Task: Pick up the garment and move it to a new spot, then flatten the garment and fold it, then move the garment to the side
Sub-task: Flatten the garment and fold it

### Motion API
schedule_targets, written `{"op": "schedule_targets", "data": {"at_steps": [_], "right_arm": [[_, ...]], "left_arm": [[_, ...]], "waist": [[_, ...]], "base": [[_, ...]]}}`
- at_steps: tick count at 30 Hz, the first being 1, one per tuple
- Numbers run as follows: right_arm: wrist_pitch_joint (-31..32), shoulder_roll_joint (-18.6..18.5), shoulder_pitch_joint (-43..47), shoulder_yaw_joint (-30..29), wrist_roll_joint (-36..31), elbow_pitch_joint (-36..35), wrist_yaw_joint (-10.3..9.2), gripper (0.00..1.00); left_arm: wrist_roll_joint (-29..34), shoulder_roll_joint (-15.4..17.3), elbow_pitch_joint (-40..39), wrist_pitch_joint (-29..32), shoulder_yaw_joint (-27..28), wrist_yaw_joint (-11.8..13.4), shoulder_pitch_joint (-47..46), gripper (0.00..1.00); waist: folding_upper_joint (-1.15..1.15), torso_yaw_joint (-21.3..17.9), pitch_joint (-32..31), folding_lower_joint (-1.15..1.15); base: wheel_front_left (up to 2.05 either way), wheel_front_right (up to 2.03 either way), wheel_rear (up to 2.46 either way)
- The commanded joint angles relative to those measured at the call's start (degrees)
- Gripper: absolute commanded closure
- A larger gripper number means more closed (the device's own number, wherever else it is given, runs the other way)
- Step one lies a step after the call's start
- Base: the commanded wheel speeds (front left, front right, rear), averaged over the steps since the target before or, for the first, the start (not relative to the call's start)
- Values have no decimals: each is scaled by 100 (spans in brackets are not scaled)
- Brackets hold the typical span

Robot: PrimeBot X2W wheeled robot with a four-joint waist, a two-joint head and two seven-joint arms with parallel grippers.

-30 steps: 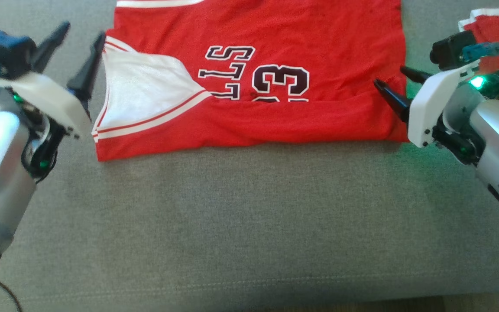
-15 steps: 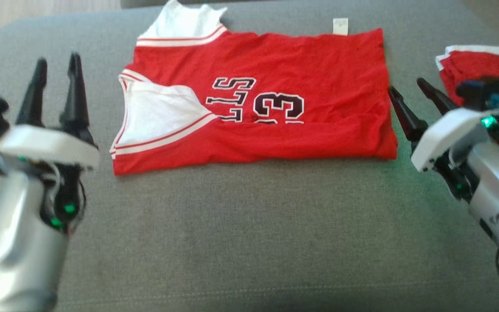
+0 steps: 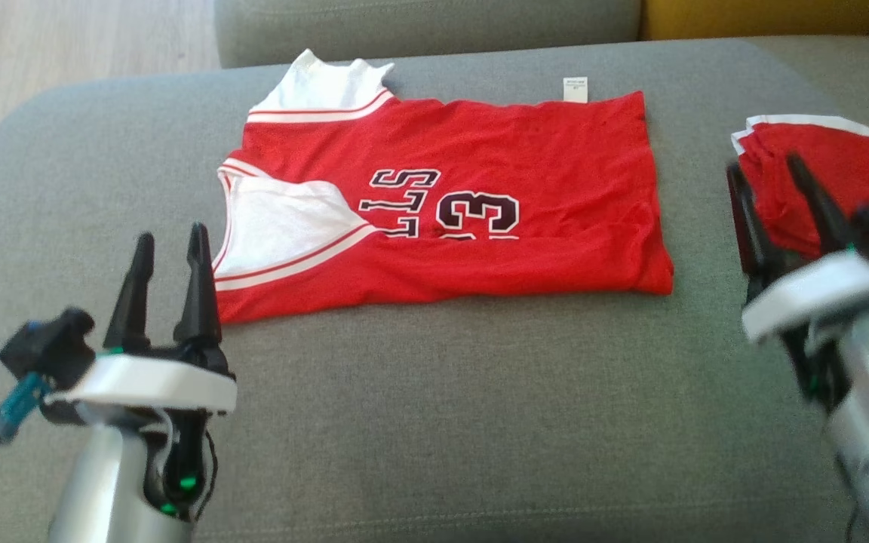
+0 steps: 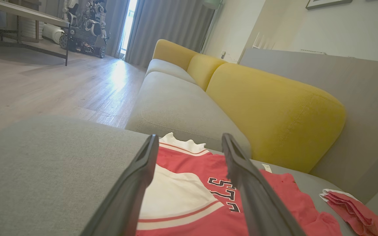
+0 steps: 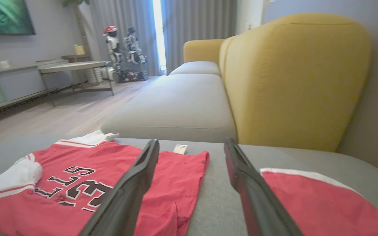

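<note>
Garment: the garment point(image 3: 555, 151) is a red jersey w/ white trim, dark letters + digits. It lies flat on the grey cushion point(image 3: 442, 407).
Garment pos: mid-to-far part of the cushion. White collar end is toward robot's left, hem end toward its right.
Garment shape: a fold line across the middle cuts thru the lettering. A few wrinkles near the hem end.
Tag: a white tag point(image 3: 575, 88) sticks out past the garment's far edge.
L gripper: the left gripper point(image 3: 170, 234) is by the garment's near-left corner, fingers pointing away from the robot. No finger touches cloth.
L jaws: spread wide, nothing between. Wrist view point(image 4: 189, 136) looks over the collar end.
R gripper: the right gripper point(image 3: 763, 166) is off the hem end, betw. the garment and a second red garment point(image 3: 834, 158). Blurred in head view.
R jaws: wide apart, empty; bare grey cushion shows betw. the fingers in wrist view point(image 5: 192, 140).
2nd item: red w/ white edge, bunched at the cushion's right side, w/ a grey gap to the main garment.
Bkgd: yellow backrest point(image 5: 290, 75) beyond the cushion, grey sofa seat point(image 4: 176, 105), wood floor point(image 3: 65, 38).
</note>
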Motion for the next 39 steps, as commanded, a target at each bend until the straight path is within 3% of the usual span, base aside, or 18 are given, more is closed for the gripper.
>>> {"op": "schedule_targets", "data": {"at_steps": [1, 9, 15, 24, 39], "right_arm": [[-66, 100, 215, -159, -147, -288, -4, 0], [-67, 1078, 1767, -1655, -1614, -1771, -4, 0], [-67, 1594, 2378, -2034, -2080, -2303, -4, 0], [-67, 1834, 2491, -2044, -2138, -2502, -4, 0], [-68, 1901, 2469, -2026, -2159, -2540, -4, 0]], "left_arm": [[83, 20, -233, -69, 289, -43, -128, 0], [597, -365, -576, -69, 733, -269, 400, 0], [581, -385, -458, -69, 648, -190, 575, 0], [622, -386, -343, -69, 628, -80, 549, 0], [627, -387, -67, -69, 603, -44, 451, 0]], "waist": [[0, 8, -42, 0], [0, 83, -208, 0], [0, 118, -180, 0], [0, 76, -177, 0], [0, -28, -108, 0]], "base": [[0, 0, 0], [0, 0, 0], [0, 0, 0], [0, 0, 0], [0, 0, 0]]}}
